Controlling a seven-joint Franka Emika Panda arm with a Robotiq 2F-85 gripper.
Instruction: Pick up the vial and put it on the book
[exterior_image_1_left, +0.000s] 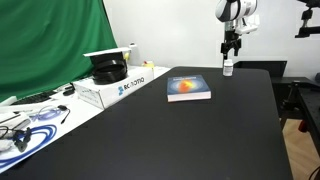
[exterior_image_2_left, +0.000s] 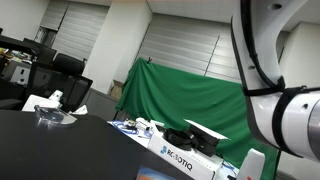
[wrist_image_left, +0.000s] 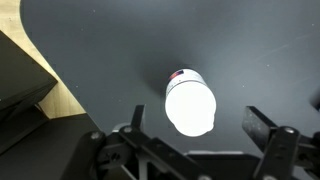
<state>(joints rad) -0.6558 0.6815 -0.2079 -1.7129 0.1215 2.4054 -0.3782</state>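
The vial (exterior_image_1_left: 228, 69) stands upright on the black table (exterior_image_1_left: 200, 130) near its far edge. In the wrist view it is a bright white cylinder seen from above (wrist_image_left: 190, 103). My gripper (exterior_image_1_left: 231, 52) hangs straight above it. In the wrist view the gripper (wrist_image_left: 198, 124) is open, with one finger on each side of the vial and a gap on both sides. The blue book (exterior_image_1_left: 189, 89) with its orange circle lies flat on the table, nearer the camera and left of the vial.
A white cardboard box with blue lettering (exterior_image_1_left: 120, 88) (exterior_image_2_left: 185, 160) holding a black object stands left of the book. A green cloth (exterior_image_1_left: 50, 45) hangs behind it. Cables (exterior_image_1_left: 25, 125) lie on the white surface at the left. The table's curved edge (wrist_image_left: 70, 85) runs close to the vial.
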